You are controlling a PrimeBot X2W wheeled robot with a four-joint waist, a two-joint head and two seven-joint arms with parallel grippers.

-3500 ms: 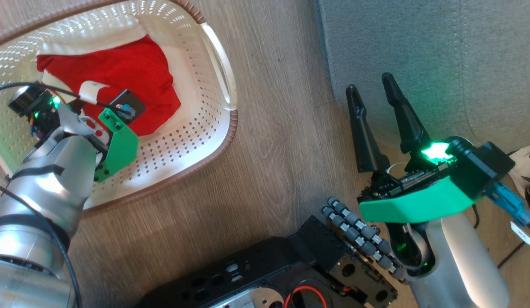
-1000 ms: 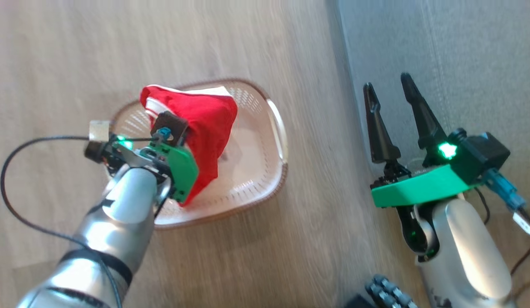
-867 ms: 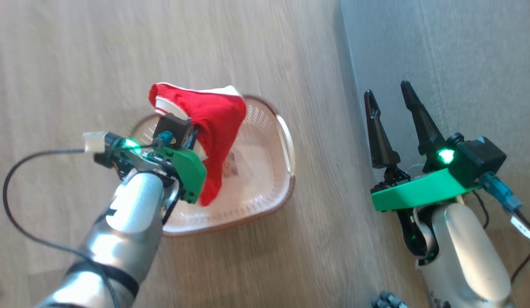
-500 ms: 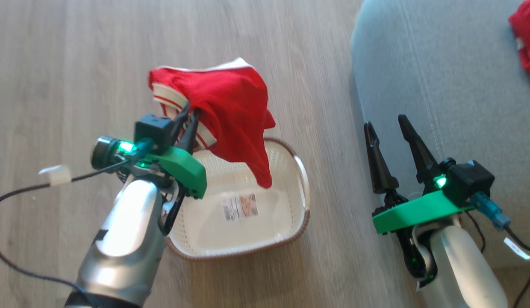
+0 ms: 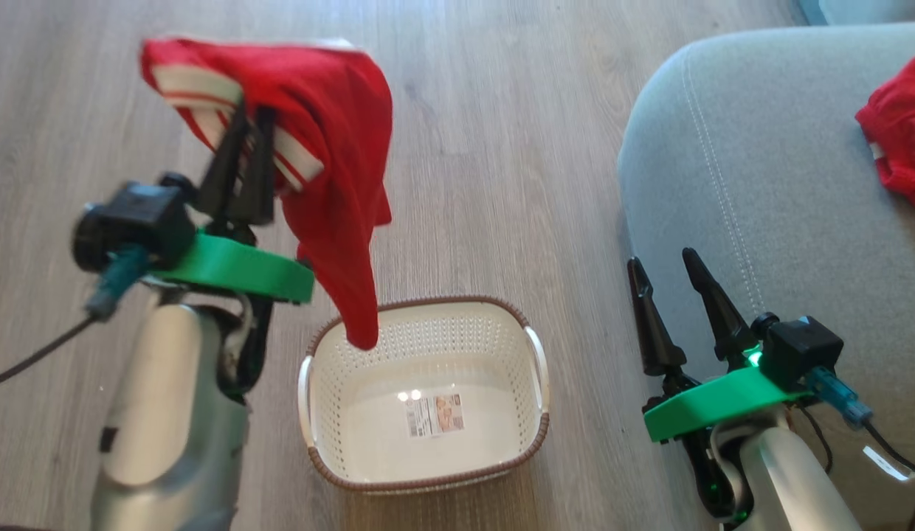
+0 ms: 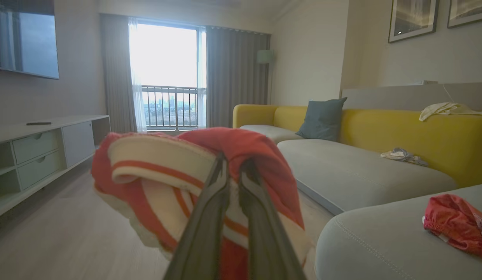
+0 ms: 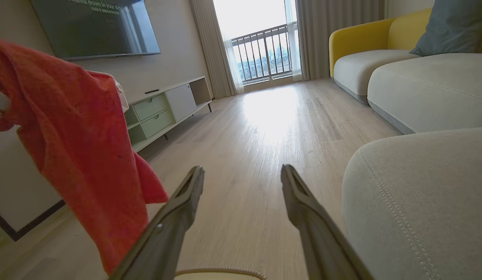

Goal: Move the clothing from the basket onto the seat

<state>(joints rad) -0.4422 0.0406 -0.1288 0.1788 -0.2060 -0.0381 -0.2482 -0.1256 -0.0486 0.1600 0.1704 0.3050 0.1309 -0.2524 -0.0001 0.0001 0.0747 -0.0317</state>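
My left gripper (image 5: 251,118) is shut on a red piece of clothing (image 5: 339,147) with white trim bands, held high above the floor to the left of the basket. The cloth's lower tip hangs over the rim of the cream basket (image 5: 535,369), whose bottom shows just a label. In the left wrist view the fingers (image 6: 234,163) pinch the striped band of the clothing (image 6: 245,147). The right gripper (image 5: 660,259) stands open at the edge of the grey seat (image 5: 760,184), nothing between its fingers (image 7: 241,169). Another red garment (image 5: 896,140) lies on the seat.
Wood floor (image 5: 502,184) lies between the basket and the seat. A low TV cabinet (image 6: 42,147) stands along the left wall. Further sofa cushions with a yellow back (image 6: 420,128), a blue-grey pillow (image 6: 320,118) and small cloths (image 6: 400,154) lie beyond.
The left gripper has lifted the red clothing out of the basket and raised it well above the rim. The head camera has tilted, bringing more of the seat into view.
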